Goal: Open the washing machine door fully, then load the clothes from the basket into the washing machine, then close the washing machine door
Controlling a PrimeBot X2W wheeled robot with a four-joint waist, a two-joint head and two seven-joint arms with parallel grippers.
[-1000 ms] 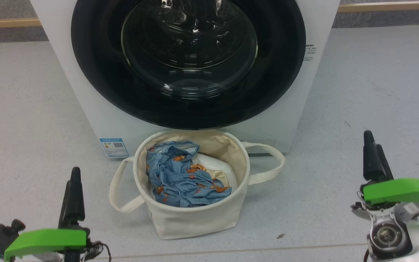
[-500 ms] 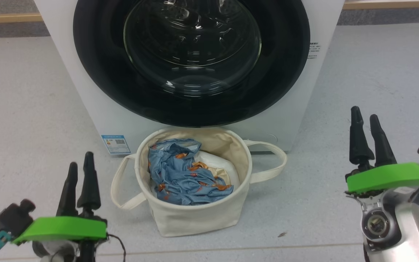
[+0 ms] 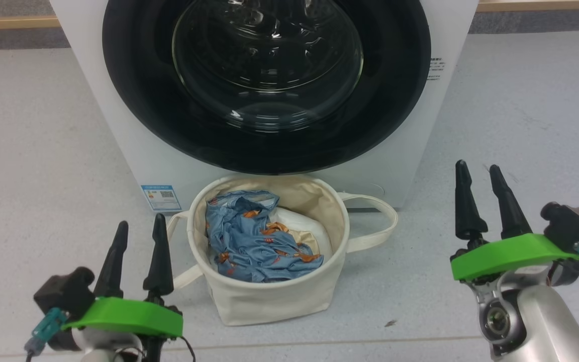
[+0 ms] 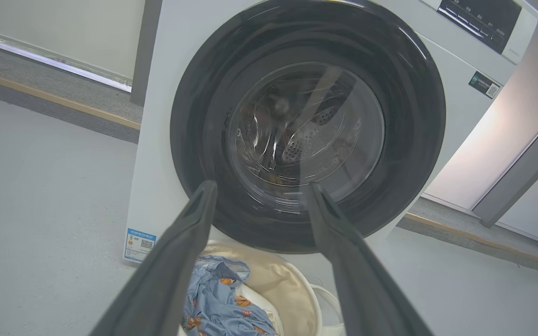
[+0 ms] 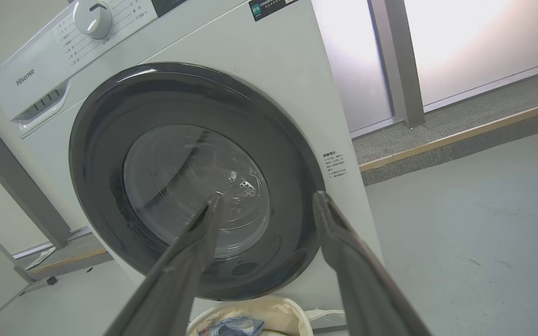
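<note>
Before the robot, in the head view, the white front-loading washing machine [image 3: 141, 161] stands on the grey floor [image 3: 43, 151]. Its large round glossy black washing machine door [image 3: 267, 85], with a clear domed glass centre, is closed flat against the front. Just below the door sits the round cream canvas basket [image 3: 269, 301], its far side close to the foot of the machine. The soft denim-blue clothes [image 3: 254, 246] with orange prints lie inside it, beside a plain white bundle [image 3: 304, 231]. The left end effector [image 3: 140, 221] hangs at the lower left, just beside the basket's near handle, with its fingers parted and empty. The right end effector [image 3: 476, 166] is at the right, well apart from the basket, also spread and holding nothing.

Along the left wrist view, the two parted fingers of the left end effector [image 4: 260, 185] frame the lower half of the door [image 4: 306, 126], which lies ahead and above. The basket [image 4: 292, 289] and the clothes [image 4: 222, 303] show between the fingers, low down.

Along the right wrist view, the fingers of the right end effector [image 5: 269, 195] point up at the door's [image 5: 194, 186] lower right part, and the right fingertip lines up with its right rim.

The first step is not yet done. Neither handle nor hinge can be made out, so the side to pull from is uncertain. The right arm seems better placed for the right rim, the left for the clothes.
</note>
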